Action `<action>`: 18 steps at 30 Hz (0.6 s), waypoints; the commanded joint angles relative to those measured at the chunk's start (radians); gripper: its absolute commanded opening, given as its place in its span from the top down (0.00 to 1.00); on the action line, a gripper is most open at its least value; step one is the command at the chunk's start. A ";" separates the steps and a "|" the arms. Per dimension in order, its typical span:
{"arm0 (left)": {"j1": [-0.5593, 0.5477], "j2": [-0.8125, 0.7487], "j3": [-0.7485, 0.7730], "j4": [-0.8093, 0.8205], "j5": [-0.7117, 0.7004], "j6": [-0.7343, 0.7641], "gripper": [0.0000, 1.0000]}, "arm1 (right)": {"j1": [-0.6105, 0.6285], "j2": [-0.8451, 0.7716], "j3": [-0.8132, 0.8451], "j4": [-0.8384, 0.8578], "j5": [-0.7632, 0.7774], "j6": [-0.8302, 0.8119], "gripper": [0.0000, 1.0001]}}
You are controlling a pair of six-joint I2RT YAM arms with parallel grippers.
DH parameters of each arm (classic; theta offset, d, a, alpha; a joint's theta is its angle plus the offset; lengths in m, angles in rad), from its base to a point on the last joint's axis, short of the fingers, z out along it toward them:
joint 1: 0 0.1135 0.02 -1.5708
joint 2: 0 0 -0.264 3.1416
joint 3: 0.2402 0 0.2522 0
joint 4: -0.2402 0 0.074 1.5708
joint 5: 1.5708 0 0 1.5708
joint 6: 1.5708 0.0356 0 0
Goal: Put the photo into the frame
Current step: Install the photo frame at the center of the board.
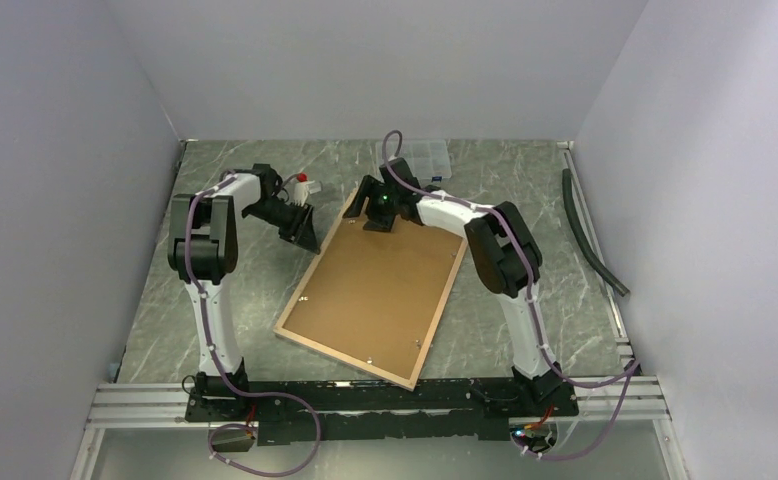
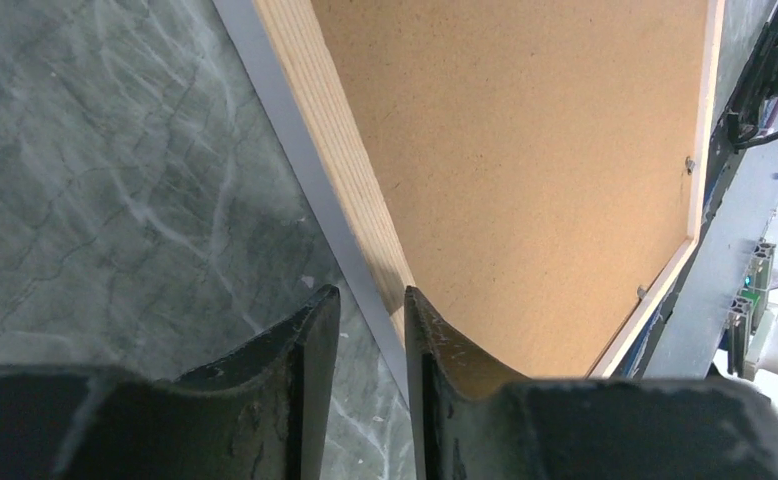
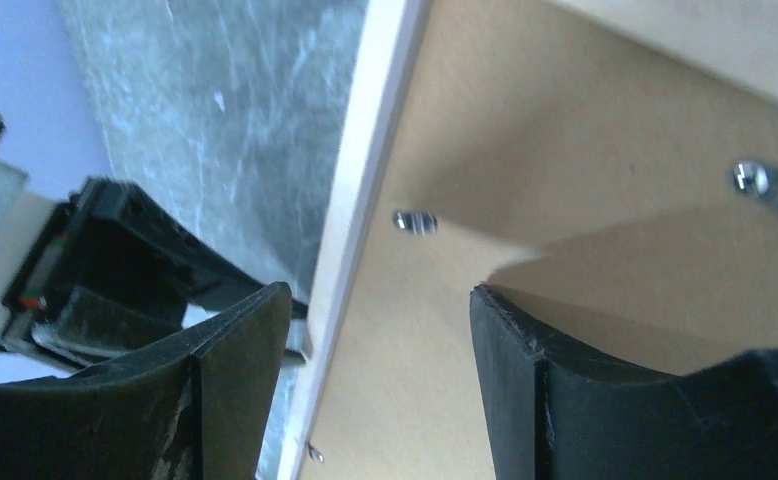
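Lying back-up in the middle of the green marbled table (image 1: 525, 200), the frame (image 1: 345, 361) shows its light wood border, with the brown backing board (image 1: 375, 290) filling it. It sits askew, with its far-left corner pointing toward the clear compartment box (image 1: 415, 155) at the far wall.

The left gripper (image 1: 307, 236) meets the frame's left rail about midway along it. In the left wrist view its fingers (image 2: 310, 350) stand narrowly apart, closing on the rail, which does not yet fill the gap between them.

The right gripper (image 1: 378, 214) hangs over the far end of the frame. Its jaws are spread wide, with one finger (image 3: 240, 360) outside the pale rail and the other over the board, near a small metal clip (image 3: 415, 221). It grasps nothing.

A small white bottle with a red cap (image 1: 302, 180) stands just beyond the left arm.
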 commanded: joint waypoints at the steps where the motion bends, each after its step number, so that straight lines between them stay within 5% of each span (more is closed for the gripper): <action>1: -0.005 0.009 0.002 0.018 0.014 -0.006 0.66 | -0.006 0.064 0.112 0.013 0.010 -0.007 0.31; 18: -0.005 -0.015 -0.050 0.035 -0.002 0.013 0.72 | -0.007 0.152 0.154 0.085 -0.057 0.117 0.35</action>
